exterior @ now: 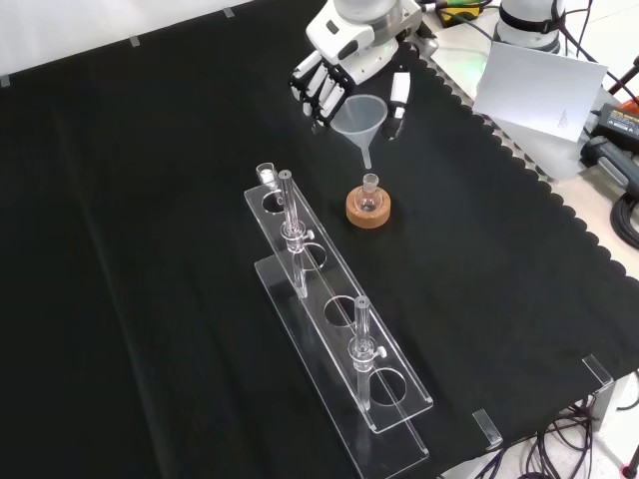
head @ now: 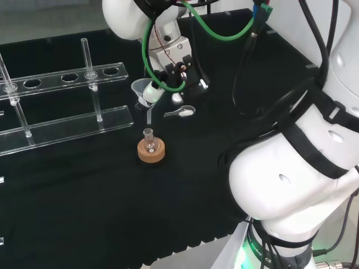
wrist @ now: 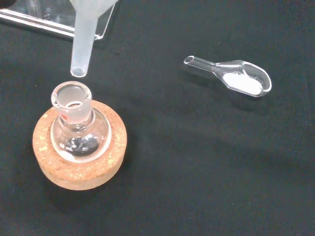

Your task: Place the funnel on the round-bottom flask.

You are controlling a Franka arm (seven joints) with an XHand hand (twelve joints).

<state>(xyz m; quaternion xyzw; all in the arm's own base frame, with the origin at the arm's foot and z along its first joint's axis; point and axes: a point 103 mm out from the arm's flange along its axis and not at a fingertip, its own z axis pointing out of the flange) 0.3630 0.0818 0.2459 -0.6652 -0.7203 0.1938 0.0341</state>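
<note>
A small clear round-bottom flask (head: 148,142) (exterior: 368,198) (wrist: 76,130) stands upright on a cork ring (head: 151,152) (exterior: 367,210) (wrist: 78,147) on the black cloth. The hand (head: 174,56) (exterior: 344,70) is shut on a translucent white funnel (head: 143,91) (exterior: 360,122) (wrist: 86,34), held upright by its cone. The funnel's stem tip hangs just above the flask's open neck, with a small gap between them in the wrist view.
A clear scoop (head: 180,112) (wrist: 231,76) holding white powder lies on the cloth beside the flask. A long clear tube rack (head: 61,106) (exterior: 334,319) with upright tubes stands to the left in the head view, near the flask in the front view.
</note>
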